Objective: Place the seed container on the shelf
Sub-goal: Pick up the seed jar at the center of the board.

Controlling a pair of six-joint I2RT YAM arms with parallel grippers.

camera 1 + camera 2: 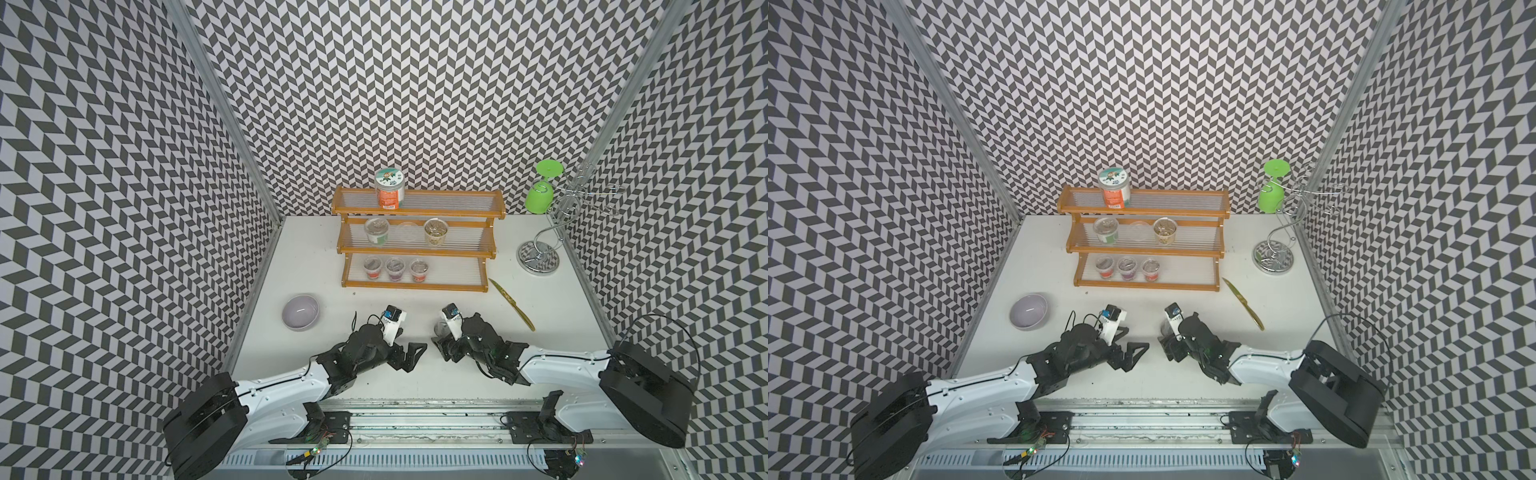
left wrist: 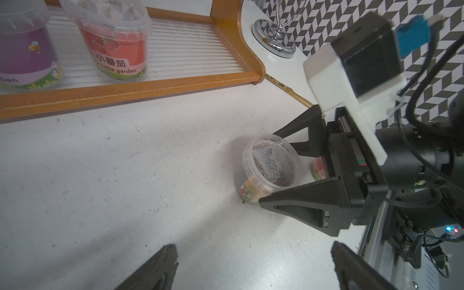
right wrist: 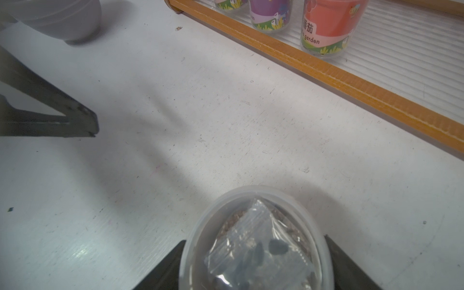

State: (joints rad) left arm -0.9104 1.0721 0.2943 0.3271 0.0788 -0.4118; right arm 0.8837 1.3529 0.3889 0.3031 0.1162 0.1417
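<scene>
The seed container point(image 3: 256, 241) stood upright on the surface in front of the shelf point(image 1: 415, 285), not yet lifted as far as the views showed. The right gripper point(image 2: 269, 167) was closing about its sides just under the lid rim, apparently a low hold chosen so the tub would travel level. The left gripper point(image 1: 415, 356) lay released and empty beside it, equally far from the shelf and seemingly parked out of the carrying path. Three small pots point(image 1: 395, 268) filled one end of the shelf's lowest tier, leaving bare ribbed room at the end nearer the chrome stand point(image 1: 538, 257). The raised front rail there would probably need clearing. Two more tubs sat on the middle tier and a tall jar point(image 1: 389, 188) on the top one. A gold knife point(image 1: 512, 305) lay off that freer end of the shelf, and a grey bowl point(image 1: 301, 311) off the opposite end, neither in the way.
</scene>
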